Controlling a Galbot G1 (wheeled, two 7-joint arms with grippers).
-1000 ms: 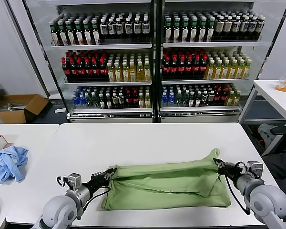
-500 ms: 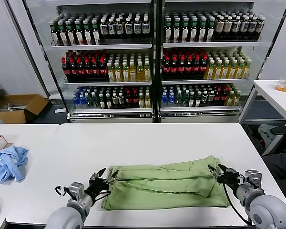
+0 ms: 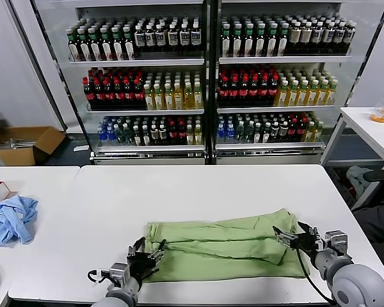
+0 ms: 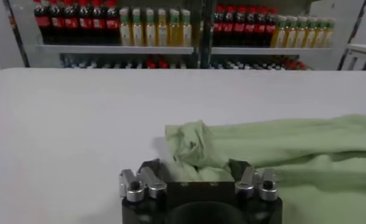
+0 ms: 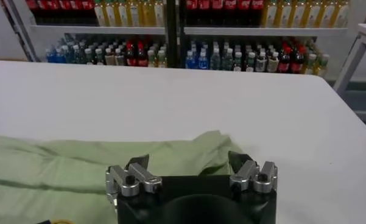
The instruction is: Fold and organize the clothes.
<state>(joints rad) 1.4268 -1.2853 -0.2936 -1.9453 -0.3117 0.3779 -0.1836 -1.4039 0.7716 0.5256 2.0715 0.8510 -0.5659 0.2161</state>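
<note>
Head view: the green polo shirt (image 3: 227, 249) lies folded into a long band on the white table (image 3: 179, 192), its long axis running left to right along the near edge. The left gripper (image 3: 147, 257) sits at the shirt's left end, fingers apart, with a bunched corner between them, not yet clamped. The right gripper (image 3: 293, 238) sits at the shirt's right end, fingers likewise spread and empty. Each arm is nearest its own end, so either end can be taken without crossing. A light blue garment (image 3: 11, 219) lies well apart, far to the shirt's left.

Left wrist view: the left gripper (image 4: 200, 176) is open, its two fingertips flanking a bunched corner of the shirt (image 4: 280, 155). The cloth lies just ahead of and between the tips, not clamped; the rest of the shirt stretches away to one side.

Right wrist view: the right gripper (image 5: 189, 164) is open, and the shirt (image 5: 79, 164) has its rounded end directly ahead, between the tips. Contact cannot be confirmed. In my judgement a short advance and close would seize that end.
</note>
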